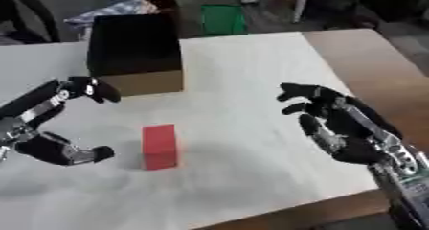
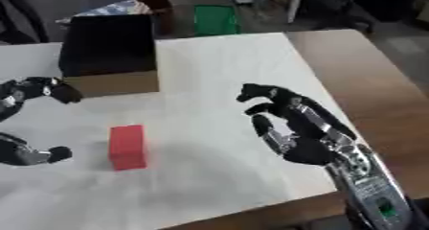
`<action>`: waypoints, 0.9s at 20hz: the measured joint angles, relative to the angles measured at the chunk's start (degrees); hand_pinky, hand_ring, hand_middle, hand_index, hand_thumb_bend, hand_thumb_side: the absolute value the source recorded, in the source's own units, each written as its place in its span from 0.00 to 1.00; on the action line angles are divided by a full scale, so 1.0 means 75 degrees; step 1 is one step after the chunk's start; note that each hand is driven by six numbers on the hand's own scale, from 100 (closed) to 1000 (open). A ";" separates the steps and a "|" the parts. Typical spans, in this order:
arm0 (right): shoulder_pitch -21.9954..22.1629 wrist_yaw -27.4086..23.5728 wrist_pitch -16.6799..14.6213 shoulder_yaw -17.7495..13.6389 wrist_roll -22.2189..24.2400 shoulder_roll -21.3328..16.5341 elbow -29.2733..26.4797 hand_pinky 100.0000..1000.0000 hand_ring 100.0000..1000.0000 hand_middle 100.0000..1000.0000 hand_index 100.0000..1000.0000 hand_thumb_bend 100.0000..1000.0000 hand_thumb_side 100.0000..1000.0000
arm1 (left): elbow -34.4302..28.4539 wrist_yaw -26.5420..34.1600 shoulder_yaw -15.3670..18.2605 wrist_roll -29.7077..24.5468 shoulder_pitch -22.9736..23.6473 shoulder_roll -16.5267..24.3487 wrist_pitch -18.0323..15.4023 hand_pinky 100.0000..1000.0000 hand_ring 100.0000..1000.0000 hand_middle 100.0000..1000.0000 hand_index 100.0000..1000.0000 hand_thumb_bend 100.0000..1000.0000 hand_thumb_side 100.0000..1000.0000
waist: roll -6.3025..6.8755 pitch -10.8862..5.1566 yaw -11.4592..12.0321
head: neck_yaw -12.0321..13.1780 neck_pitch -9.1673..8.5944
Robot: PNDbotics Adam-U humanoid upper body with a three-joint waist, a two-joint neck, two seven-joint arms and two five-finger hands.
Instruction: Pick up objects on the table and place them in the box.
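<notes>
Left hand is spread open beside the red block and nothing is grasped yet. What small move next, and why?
Probably slide the left hand rightward so thumb and fingers bracket the red block. The block stands free on the white tabletop, just right of that open hand. The right hand hovers open farther away. The box lies just beyond the left hand.

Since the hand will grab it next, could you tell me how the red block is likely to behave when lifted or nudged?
The red block looks rigid and flat-sided, so it probably won't roll. Even standing on a flat face, it may tip if pushed high.
</notes>
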 measured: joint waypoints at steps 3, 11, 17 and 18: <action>0.0001 0.0045 -0.0033 0.0121 0.0186 -0.0002 0.0041 0.75 1.00 0.75 0.84 0.00 0.49 | 0.0192 -0.0472 -0.0285 0.0034 -0.0345 0.0000 -0.0029 0.68 0.73 0.66 0.76 0.59 0.20 | 0.0021 -0.0010 -0.0067 | -0.0013 0.0000; 0.0048 0.0155 -0.0162 0.0312 0.0649 -0.0007 0.0110 0.75 1.00 0.75 0.83 0.00 0.51 | 0.0983 -0.1657 -0.0974 0.0255 -0.0870 -0.0011 -0.0160 0.67 0.71 0.65 0.76 0.68 0.23 | 0.0054 -0.0070 -0.0157 | -0.0038 0.0000; 0.0060 0.0157 -0.0176 0.0350 0.0717 -0.0009 0.0137 0.75 1.00 0.75 0.83 0.00 0.51 | 0.1463 -0.2269 -0.1161 0.0516 -0.1065 -0.0180 -0.0227 0.66 0.71 0.65 0.76 0.68 0.26 | 0.0054 -0.0120 -0.0206 | -0.0057 0.0000; 0.0060 0.0157 -0.0175 0.0350 0.0718 -0.0010 0.0151 0.75 1.00 0.75 0.83 0.00 0.51 | 0.1509 -0.2323 -0.1184 0.0540 -0.1086 -0.0215 -0.0237 0.66 0.71 0.65 0.76 0.67 0.27 | 0.0054 -0.0132 -0.0206 | -0.0061 0.0000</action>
